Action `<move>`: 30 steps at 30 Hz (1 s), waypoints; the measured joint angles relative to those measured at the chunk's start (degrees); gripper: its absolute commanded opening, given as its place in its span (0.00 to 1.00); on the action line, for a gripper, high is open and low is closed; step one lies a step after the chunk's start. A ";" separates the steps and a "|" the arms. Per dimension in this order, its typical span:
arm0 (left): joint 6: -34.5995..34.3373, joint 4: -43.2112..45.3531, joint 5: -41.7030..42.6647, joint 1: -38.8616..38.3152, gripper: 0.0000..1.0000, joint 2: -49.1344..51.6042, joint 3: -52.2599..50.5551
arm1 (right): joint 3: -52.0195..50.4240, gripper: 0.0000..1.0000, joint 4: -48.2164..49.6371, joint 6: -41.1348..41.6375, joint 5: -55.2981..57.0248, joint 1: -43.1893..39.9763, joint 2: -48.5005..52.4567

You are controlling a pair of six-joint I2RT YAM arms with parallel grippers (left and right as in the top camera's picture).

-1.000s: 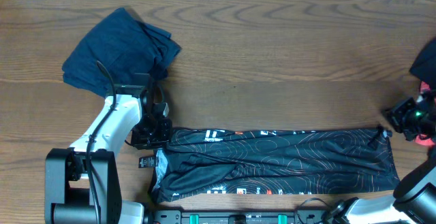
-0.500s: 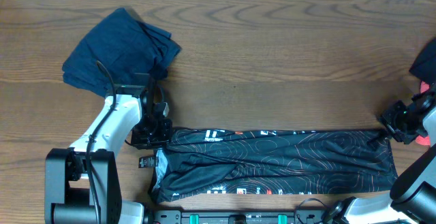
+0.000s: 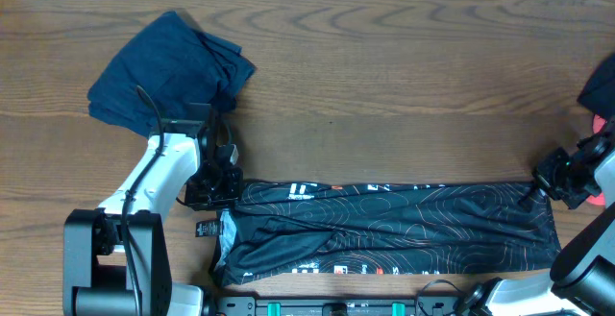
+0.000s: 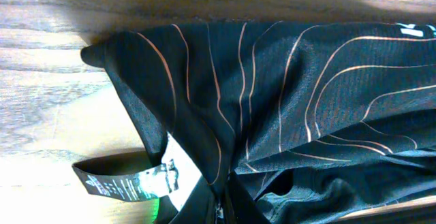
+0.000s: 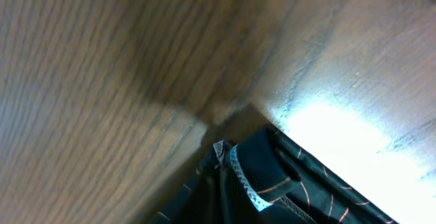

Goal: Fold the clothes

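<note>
In the overhead view, the black short-sleeved sports jersey with thin orange contour lines and white lettering (image 3: 394, 230) is laid out as a long flat band on the brown wood-grain desk (image 3: 384, 95), stretched between the two claws. The left claw (image 3: 223, 199) is clenched on the band's far left corner and is unaltered from a second ago. The change is at the right claw (image 3: 536, 193). A second ago it is shown apart from the cloth, out beyond the far right corner. Now it is brought in onto that corner and clenched. A crumpled dark navy cloth (image 3: 163, 66) is left well beyond the left claw, out of play.

In the left wrist view, the jersey's corner (image 4: 95, 52) is spread ahead of the claw. Its folds are drawn back toward the claw, whose tips are mostly hidden at the lower edge. A black-and-white care label (image 4: 126, 183) is seen on the wood just beside the claw.

In the right wrist view, the pale-stitched hem (image 5: 242, 180) is bunched right at the claw and raised a little off the wood. The fingers themselves are not shown, so the catch is judged rather than seen.

With both far corners judged to be grasped, the band appears readied for the next fold, with the right end soon to be let go on the desk.
</note>
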 measured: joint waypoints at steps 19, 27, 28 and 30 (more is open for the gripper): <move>-0.02 0.02 0.04 0.00 0.06 0.00 0.00 | 0.00 0.03 0.90 18.10 -3.26 -11.72 0.00; 0.00 0.00 0.02 0.00 0.06 0.00 0.00 | -0.04 0.30 9.55 8.87 -16.55 -15.63 0.00; -0.02 0.00 0.02 0.00 0.06 0.00 0.00 | -0.02 0.34 9.66 8.04 -18.60 -15.76 0.00; -0.02 0.00 0.02 0.00 0.06 0.00 0.00 | 0.00 0.38 7.52 5.29 -22.88 -15.76 0.00</move>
